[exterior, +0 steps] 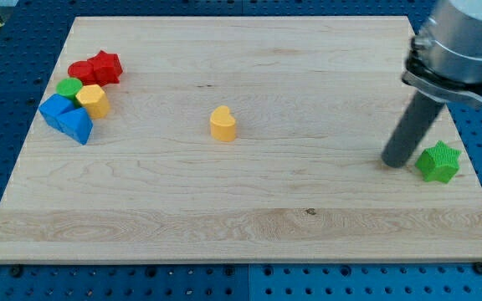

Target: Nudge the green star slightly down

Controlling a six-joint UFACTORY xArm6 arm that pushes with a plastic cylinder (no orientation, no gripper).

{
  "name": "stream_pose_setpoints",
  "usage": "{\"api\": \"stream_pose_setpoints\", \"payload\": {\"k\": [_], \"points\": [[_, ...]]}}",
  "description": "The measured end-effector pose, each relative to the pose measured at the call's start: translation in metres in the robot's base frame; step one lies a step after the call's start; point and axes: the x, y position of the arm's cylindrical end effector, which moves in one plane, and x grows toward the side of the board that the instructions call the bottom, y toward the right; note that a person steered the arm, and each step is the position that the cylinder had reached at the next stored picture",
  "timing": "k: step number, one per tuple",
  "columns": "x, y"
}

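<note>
The green star (438, 162) lies near the right edge of the wooden board (241, 209). My tip (394, 160) rests on the board just to the star's left, a small gap apart, at about the same height in the view. The dark rod rises up and to the right from the tip to the grey arm body at the view's top right.
A yellow heart-shaped block (223, 124) lies near the board's middle. At the upper left a cluster holds two red blocks (96, 68), a green block (69, 88), a yellow block (94, 100) and two blue blocks (67, 118). The board's right edge is close to the star.
</note>
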Motion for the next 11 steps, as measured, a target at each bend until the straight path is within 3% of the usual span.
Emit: {"api": "stream_pose_setpoints", "payload": {"k": [1, 2, 5, 9, 10, 11], "points": [[-0.043, -0.016], [-0.078, 0.021], [-0.054, 0.087], [0.047, 0.098], [0.040, 0.099], [-0.023, 0.102]]}}
